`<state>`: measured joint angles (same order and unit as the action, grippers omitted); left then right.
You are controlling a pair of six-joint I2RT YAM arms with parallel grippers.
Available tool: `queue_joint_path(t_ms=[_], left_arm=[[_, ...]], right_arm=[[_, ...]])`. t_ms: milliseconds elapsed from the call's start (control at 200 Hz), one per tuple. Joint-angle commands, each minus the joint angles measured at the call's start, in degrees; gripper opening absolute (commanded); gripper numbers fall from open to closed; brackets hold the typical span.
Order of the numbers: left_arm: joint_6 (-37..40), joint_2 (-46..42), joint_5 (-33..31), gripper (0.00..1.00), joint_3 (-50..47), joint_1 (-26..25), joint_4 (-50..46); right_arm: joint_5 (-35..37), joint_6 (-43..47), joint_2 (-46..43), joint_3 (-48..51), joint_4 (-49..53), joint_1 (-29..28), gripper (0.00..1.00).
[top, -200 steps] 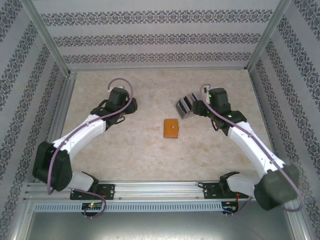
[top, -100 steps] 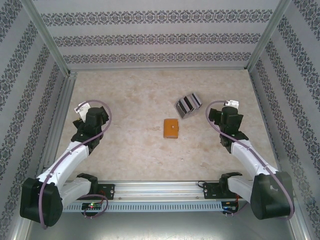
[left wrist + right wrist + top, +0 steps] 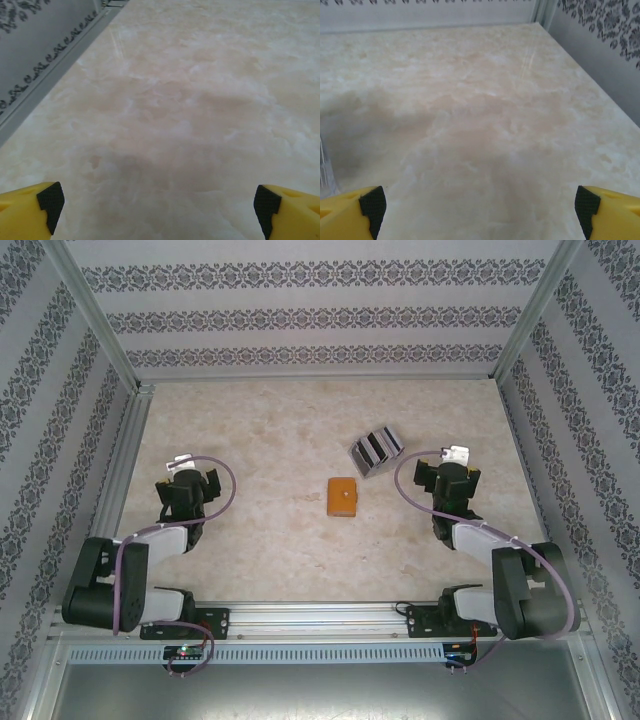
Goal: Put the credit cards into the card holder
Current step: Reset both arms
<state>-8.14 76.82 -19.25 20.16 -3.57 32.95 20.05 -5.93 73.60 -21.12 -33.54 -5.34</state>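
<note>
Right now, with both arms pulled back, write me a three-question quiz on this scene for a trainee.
1. Multiple choice: where does the striped block lie relative to the card holder?
A) on top of it
B) farther from the arm bases, toward the right arm's side
C) nearer the bases, against the left wall
2. True or false: the left gripper is shut on the card holder.
3. Fill in the blank: the right gripper has its jaws ____.

Key: 1 B; 2 false; 3 open.
</note>
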Motion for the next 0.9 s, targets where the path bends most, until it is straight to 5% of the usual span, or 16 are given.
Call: queue_joint_path(t_ms=[0,280,894], left_arm=[[5.13,1.85,6.42,0.99,-0.34,1.3,13.22],[11.05,11.96,22.7,1.0,0.55,2.08,19.72],[8.4,12.41,20.91,1.0,3.68,3.49,14.25]], right_arm=[[-2.42,2.24,1.48,0.2,-8.0,0.6,0.98],[-7.38,5.01,7.46,1.09,-17.98,0.91,0.98],[-11.79,3.68,12.4,-0.58,-17.52,3.08,0.98]])
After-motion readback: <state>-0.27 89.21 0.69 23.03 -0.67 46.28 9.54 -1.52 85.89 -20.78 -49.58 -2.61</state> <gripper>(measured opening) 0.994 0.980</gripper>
